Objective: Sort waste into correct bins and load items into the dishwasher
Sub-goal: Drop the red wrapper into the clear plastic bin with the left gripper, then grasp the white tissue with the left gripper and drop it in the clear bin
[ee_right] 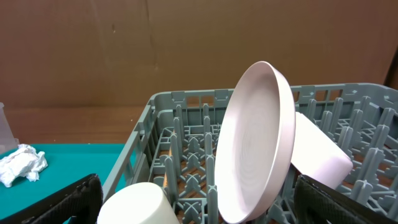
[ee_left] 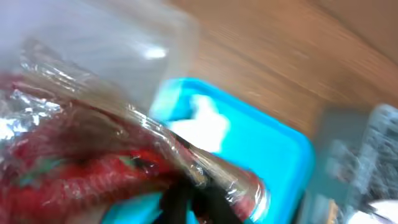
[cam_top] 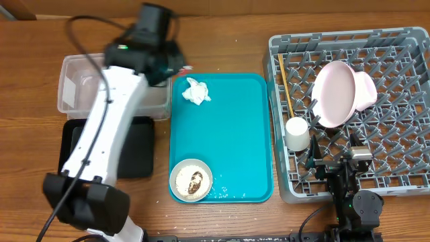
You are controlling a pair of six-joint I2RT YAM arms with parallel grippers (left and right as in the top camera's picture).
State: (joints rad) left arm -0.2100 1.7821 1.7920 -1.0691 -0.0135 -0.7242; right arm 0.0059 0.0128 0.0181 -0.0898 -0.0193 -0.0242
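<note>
Wooden table [cam_top: 222, 40], tray [cam_top: 228, 134] edge beside rack [cam_top: 349, 33]

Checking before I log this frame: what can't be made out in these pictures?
- Left gripper: overhead, its own wrist hides the fingers; left wrist view blurred, so grip on red wrapper unclear.
- Black tray: overhead, left arm covers its middle.
- Chopsticks: overhead, too thin to count.

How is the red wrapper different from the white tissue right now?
The red wrapper is shiny and foil-like, while the white tissue is matte and soft-looking. The wrapper is held up in the left gripper near the edge of the clear tub, while the tissue lies loose on the teal tray with nothing touching it. Both are crumpled.
</note>
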